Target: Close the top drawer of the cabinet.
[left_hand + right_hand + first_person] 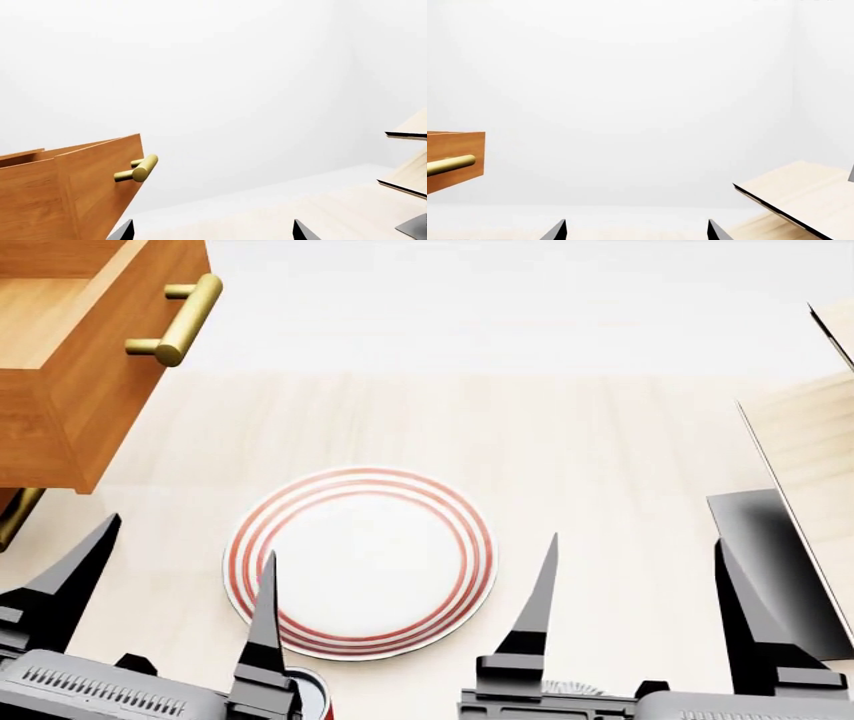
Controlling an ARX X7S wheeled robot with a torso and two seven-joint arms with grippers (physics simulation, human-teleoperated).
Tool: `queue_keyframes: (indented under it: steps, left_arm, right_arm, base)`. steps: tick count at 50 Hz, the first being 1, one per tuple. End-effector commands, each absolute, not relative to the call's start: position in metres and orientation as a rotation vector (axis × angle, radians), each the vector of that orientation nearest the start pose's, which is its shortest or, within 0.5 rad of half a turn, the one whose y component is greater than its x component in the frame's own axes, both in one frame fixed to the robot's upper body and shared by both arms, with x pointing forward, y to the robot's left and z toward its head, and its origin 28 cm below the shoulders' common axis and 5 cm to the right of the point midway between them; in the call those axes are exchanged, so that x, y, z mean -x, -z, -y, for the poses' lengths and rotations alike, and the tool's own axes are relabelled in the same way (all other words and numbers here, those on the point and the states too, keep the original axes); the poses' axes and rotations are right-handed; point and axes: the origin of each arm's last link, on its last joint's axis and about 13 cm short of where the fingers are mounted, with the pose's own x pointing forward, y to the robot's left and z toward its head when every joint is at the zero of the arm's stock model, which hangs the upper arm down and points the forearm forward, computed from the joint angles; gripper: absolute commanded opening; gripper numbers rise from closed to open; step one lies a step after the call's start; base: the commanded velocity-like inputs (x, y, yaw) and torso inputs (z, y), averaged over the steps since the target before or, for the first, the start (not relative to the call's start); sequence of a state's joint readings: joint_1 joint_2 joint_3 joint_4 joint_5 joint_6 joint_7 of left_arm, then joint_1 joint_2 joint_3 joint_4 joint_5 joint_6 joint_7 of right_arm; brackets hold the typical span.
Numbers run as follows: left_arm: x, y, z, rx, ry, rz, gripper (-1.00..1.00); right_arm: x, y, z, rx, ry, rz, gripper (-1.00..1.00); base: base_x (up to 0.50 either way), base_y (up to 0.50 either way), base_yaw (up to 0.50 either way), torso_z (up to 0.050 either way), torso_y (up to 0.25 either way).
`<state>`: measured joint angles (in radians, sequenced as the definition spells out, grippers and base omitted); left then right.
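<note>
Top drawer (80,350) at ten o'clock stands pulled out, untouched; left gripper (174,585) and right gripper (634,580) both spread, empty; whole push remains.

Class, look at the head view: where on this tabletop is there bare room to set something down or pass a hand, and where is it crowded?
Free: the pale strip beyond the plate, between the top drawer and the plywood rack. Also the patch between plate and rack. Crowded: the near edge, where the open left gripper and open right gripper flank the plate, and the corner under the pulled-out drawer.
</note>
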<state>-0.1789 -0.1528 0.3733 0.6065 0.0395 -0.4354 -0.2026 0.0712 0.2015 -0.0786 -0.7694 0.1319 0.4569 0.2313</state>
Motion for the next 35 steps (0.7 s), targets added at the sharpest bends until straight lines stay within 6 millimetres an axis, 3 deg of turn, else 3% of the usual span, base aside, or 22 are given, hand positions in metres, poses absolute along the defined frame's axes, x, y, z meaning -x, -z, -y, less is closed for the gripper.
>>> queue_keyframes:
  steps: [1, 8, 21, 35]
  left_arm:
    - [-0.225, -0.141, -0.157, -0.176, 0.146, 0.346, 1.00]
    - [-0.237, -0.150, -0.150, -0.201, 0.146, 0.348, 1.00]
    - [-0.274, -0.142, -0.143, -0.245, 0.090, 0.293, 1.00]
    - [-0.302, -0.146, -0.155, -0.170, -0.023, 0.272, 1.00]
  right_arm:
    - [-0.191, -0.150, 0.103, 0.054, 0.039, 0.371, 1.00]
    - [-0.192, -0.145, 0.103, 0.054, 0.036, 0.360, 1.00]
    - [-0.194, -0.139, 0.105, 0.057, 0.033, 0.344, 1.00]
    - [-0.196, -0.139, 0.103, 0.064, 0.024, 0.341, 1.00]
  base:
    - [0.00, 0.00, 0.00, 0.000, 0.000]
    - [0.00, 0.00, 0.00, 0.000, 0.000]
    - [0.00, 0.00, 0.00, 0.000, 0.000]
    - [0.00, 0.00, 0.00, 0.000, 0.000]
